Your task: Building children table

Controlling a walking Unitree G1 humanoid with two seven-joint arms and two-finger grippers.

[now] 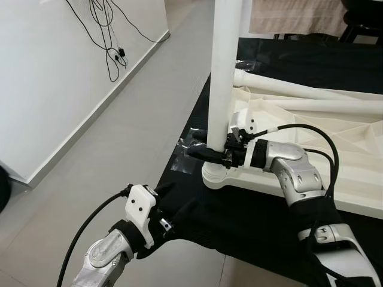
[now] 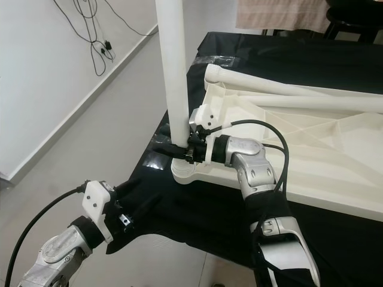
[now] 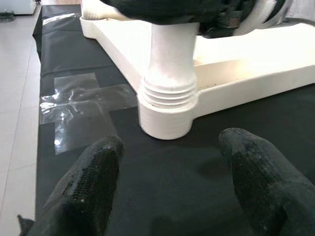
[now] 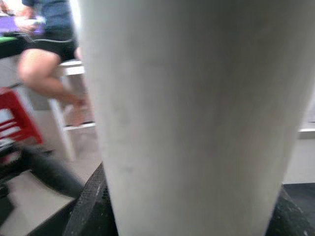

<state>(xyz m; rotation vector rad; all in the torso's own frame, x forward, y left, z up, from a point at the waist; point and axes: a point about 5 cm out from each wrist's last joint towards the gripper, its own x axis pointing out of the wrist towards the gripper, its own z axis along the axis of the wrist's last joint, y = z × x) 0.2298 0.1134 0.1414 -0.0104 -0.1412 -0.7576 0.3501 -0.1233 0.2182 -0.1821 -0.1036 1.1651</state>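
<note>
Right gripper (image 1: pixel 209 153) clamped the white table leg (image 1: pixel 224 72) just above its threaded socket (image 3: pixel 166 115), left gripper (image 3: pixel 167 182) hung open nearby; leg needed keeping upright while twisting.

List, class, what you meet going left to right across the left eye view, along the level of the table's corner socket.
White wall → grey floor → clear tape patch → upright white leg → right gripper clamped on it → upturned tabletop.
</note>
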